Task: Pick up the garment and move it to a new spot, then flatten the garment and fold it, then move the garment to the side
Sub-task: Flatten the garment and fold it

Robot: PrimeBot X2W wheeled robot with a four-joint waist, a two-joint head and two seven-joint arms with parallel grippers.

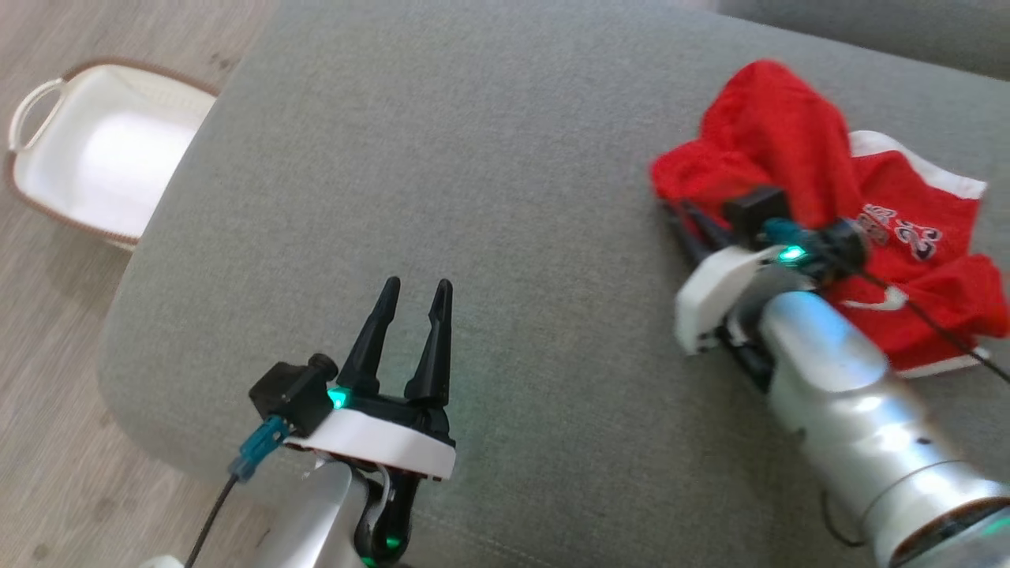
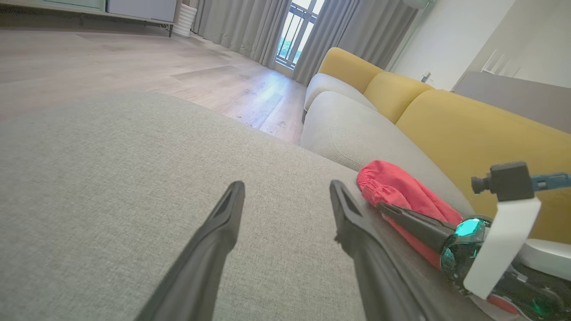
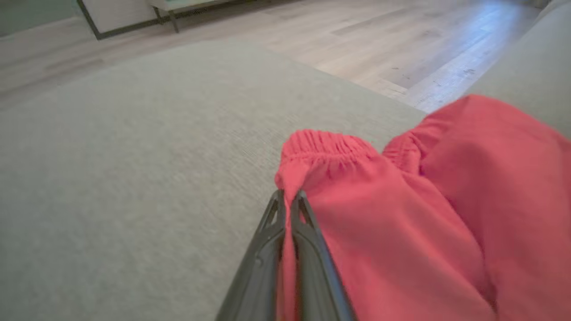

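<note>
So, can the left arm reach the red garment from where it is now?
Probably yes. The left gripper is open, and only bare grey cushion lies between it and the red garment. The right gripper is shut on its gathered edge, so the left should aim beside it.

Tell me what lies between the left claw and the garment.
Bare grey cushion, seen in the head view; the right claw pinches the garment's near edge.
</note>
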